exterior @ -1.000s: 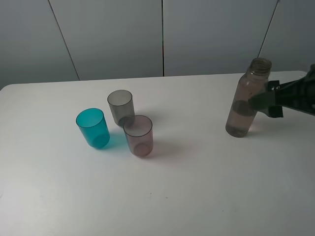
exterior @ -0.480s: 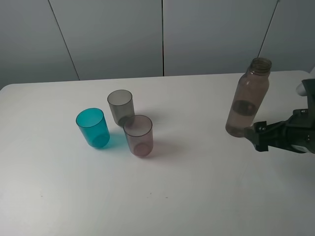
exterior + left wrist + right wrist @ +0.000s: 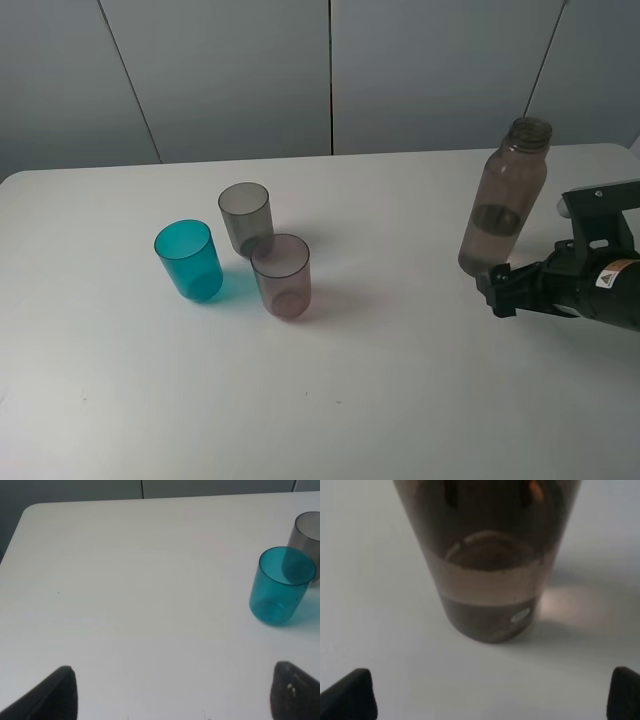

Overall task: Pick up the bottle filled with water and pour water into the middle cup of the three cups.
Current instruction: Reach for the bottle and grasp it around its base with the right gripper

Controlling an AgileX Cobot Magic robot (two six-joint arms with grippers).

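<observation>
A: Progress?
B: None yet. Right pincer (image 3: 498, 290), lower right, spread, just short of the bottle (image 3: 503, 215), which stands upright at right on the table (image 3: 400, 380), ungripped.
A: Remaining?
B: Grasp, lift, pour into middle cup (image 3: 245, 218), centre-left.

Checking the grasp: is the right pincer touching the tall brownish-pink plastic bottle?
Apart: the right wrist view shows bare table between the right pincer and the bottle.
</observation>
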